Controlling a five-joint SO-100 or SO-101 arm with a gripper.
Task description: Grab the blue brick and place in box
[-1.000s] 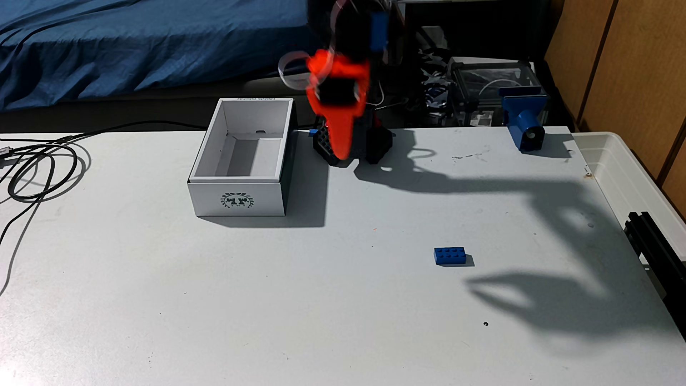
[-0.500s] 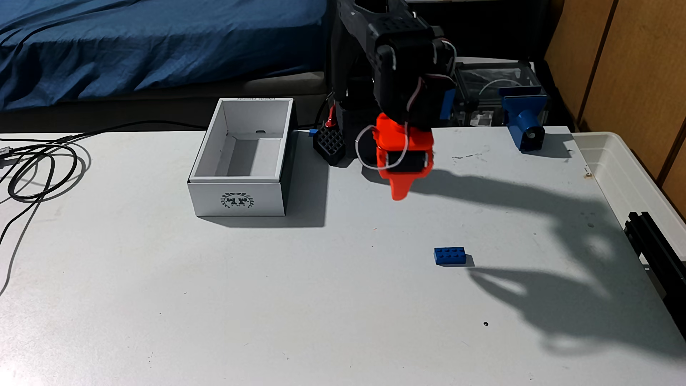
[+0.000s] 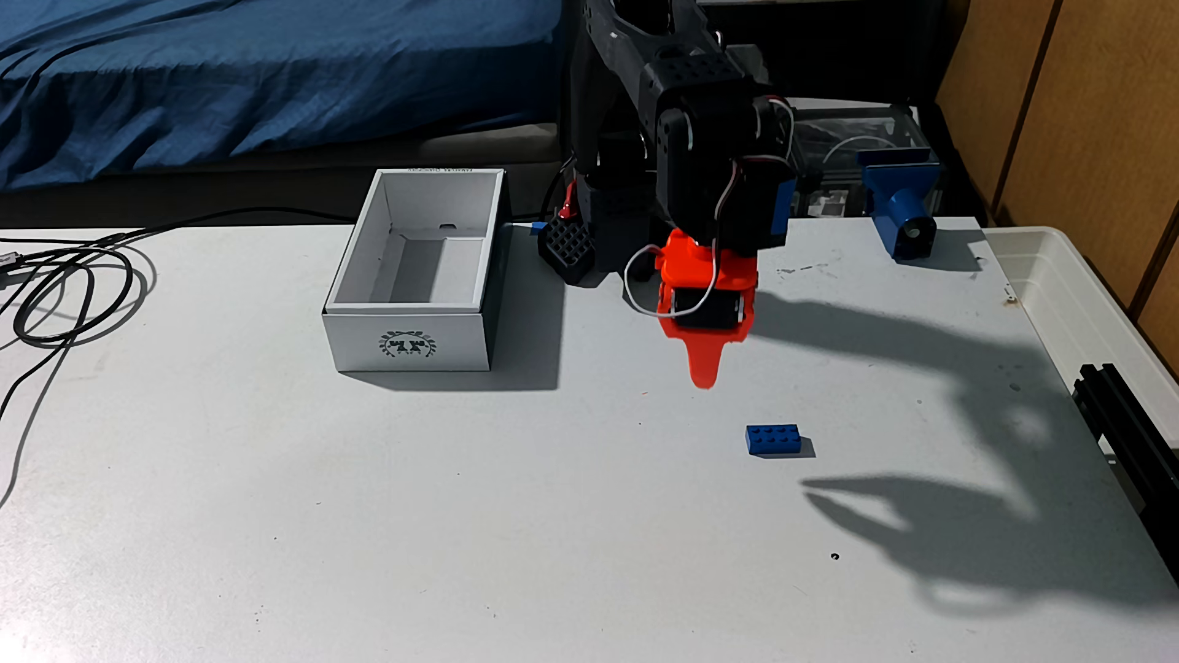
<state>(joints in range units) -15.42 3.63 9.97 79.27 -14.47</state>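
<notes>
Fixed view, left to right: coiled black cable (image 3: pixel 57 293) at tabletop (image 3: pixel 446 510) edge; open white box (image 3: pixel 408 344), left of centre; orange gripper (image 3: pixel 704 376) pointing down, holding nothing, jaw opening impossible to tell; blue brick (image 3: pixel 773 440) flat on tabletop, near gripper tip, lower right.

The box (image 3: pixel 415 274) sits left of centre; the blue brick (image 3: pixel 773 440) lies lower right; the gripper (image 3: pixel 705 376) hangs between them.
</notes>
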